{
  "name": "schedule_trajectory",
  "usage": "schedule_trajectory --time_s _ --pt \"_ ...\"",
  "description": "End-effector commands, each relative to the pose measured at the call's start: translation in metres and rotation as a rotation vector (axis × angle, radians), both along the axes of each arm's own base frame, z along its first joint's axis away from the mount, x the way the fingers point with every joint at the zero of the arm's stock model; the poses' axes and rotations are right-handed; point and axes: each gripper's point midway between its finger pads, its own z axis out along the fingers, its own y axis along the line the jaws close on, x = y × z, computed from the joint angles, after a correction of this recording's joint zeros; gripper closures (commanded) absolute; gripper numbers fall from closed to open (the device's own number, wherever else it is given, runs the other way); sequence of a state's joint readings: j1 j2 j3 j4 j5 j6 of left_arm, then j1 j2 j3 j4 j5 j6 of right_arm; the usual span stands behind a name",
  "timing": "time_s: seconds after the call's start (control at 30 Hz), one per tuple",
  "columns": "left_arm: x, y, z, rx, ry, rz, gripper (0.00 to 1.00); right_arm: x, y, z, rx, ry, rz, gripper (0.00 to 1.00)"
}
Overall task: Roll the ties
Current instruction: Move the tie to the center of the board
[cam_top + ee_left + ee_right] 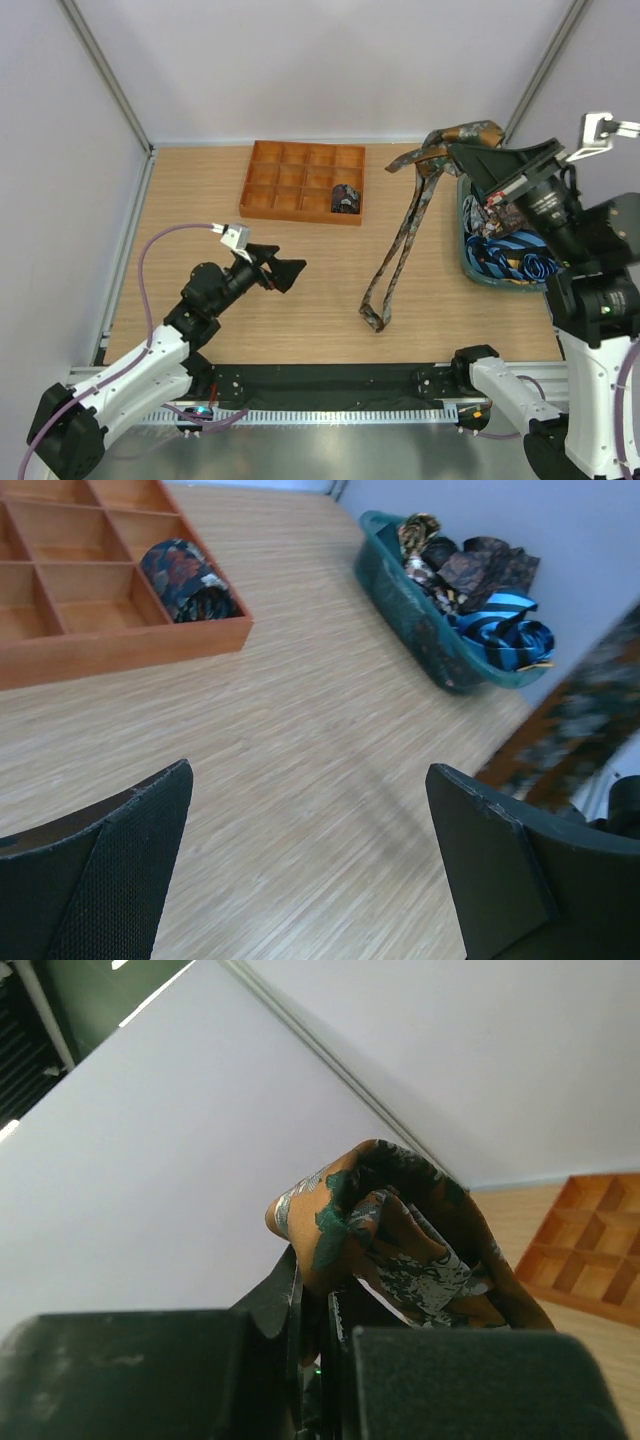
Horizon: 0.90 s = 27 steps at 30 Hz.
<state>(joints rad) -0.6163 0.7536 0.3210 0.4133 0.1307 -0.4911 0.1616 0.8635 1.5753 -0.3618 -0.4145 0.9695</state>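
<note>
Right gripper, raised, clamps the paisley tie, which hangs to the middle of the table. Left gripper gapes empty; its camera shows the rolled tie in the tray clearly.

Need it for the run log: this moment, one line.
right hand: shut on paisley tie | left hand: open, empty | tray: one rolled tie

Bare worktop lies open from the centre round to 9 o'clock and along the 6 o'clock edge. The paisley tie dangles across the 3 o'clock side, with the teal basket beyond it. The orange compartment tray blocks 12 o'clock.
</note>
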Motion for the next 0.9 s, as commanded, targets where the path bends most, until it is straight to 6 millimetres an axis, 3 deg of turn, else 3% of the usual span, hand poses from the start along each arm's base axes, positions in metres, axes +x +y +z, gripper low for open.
schedule_trajectory --time_s 0.0,0.03,0.07,0.13,0.17,0.33,0.4,0.47,0.5,0.53,0.63,0.7,0.73,0.77,0.83,0.87 --pt "-0.01 -0.013 0.027 -0.075 -0.049 -0.085 0.0 0.022 0.001 -0.035 0.023 0.095 -0.013 0.99" --pt "-0.01 -0.017 0.023 -0.079 -0.022 -0.096 0.0 0.024 0.0 -0.041 0.026 0.102 -0.024 0.99" --pt "-0.011 -0.021 0.026 -0.081 -0.017 -0.107 0.0 0.034 -0.001 -0.06 0.021 0.142 -0.041 0.99" --pt "-0.011 -0.029 0.023 -0.076 0.003 -0.117 0.0 0.04 -0.011 -0.071 0.034 0.152 -0.106 0.99" --pt "-0.008 -0.034 0.014 -0.05 0.022 -0.116 0.0 0.049 -0.013 -0.089 0.021 0.182 -0.133 0.99" --pt "-0.023 -0.085 -0.002 0.046 0.048 -0.21 0.0 0.078 -0.026 -0.122 -0.017 0.234 -0.244 0.99" --pt "-0.018 -0.097 -0.022 0.098 0.084 -0.191 0.0 0.087 -0.034 -0.126 -0.038 0.235 -0.297 0.99" --pt "-0.017 -0.113 -0.025 0.112 0.099 -0.178 0.0 0.097 -0.04 -0.125 -0.05 0.232 -0.343 0.99" --pt "-0.016 -0.12 -0.043 0.147 0.138 -0.173 0.0 0.1 -0.041 -0.125 -0.061 0.227 -0.354 0.99" --pt "-0.015 -0.13 -0.038 0.14 0.142 -0.172 0.0 0.103 -0.043 -0.124 -0.065 0.22 -0.364 0.99" --pt "-0.013 -0.154 -0.049 0.141 0.2 -0.187 0.0 0.115 -0.047 -0.123 -0.072 0.225 -0.399 0.99" --pt "-0.017 -0.17 -0.049 0.138 0.209 -0.224 0.0 0.123 -0.048 -0.129 -0.078 0.244 -0.412 0.99" --pt "-0.019 -0.178 -0.059 0.157 0.227 -0.229 0.0 0.126 -0.048 -0.13 -0.081 0.246 -0.417 0.99" --pt "-0.023 -0.193 -0.048 0.136 0.218 -0.249 0.0 0.127 -0.049 -0.132 -0.082 0.25 -0.422 0.99" --pt "-0.029 -0.21 -0.063 0.145 0.282 -0.261 0.0 0.133 -0.055 -0.135 -0.084 0.253 -0.461 0.99" --pt "-0.035 -0.224 -0.055 0.124 0.289 -0.28 0.0 0.134 -0.056 -0.136 -0.086 0.257 -0.469 0.99"
